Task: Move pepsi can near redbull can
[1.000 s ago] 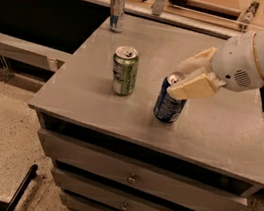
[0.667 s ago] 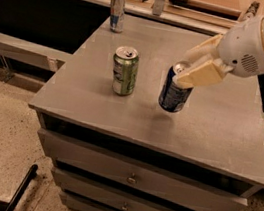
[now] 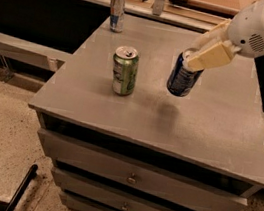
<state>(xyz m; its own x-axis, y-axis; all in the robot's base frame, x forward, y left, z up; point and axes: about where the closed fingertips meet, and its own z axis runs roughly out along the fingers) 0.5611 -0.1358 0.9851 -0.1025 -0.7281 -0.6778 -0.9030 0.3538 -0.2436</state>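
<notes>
The pepsi can is dark blue with white lettering. My gripper is shut on its upper part and holds it tilted in the air above the middle of the grey cabinet top. Its shadow lies on the top below it. The redbull can is slim, silver and blue, and stands upright at the far left corner of the top, well away from the held can.
A green can stands upright on the left middle of the top, to the left of the held can. The cabinet has drawers below. A dark counter with rails runs behind.
My gripper has lifted the pepsi can off the cabinet top and carried it up and slightly away. The green can and the redbull can have not moved.
</notes>
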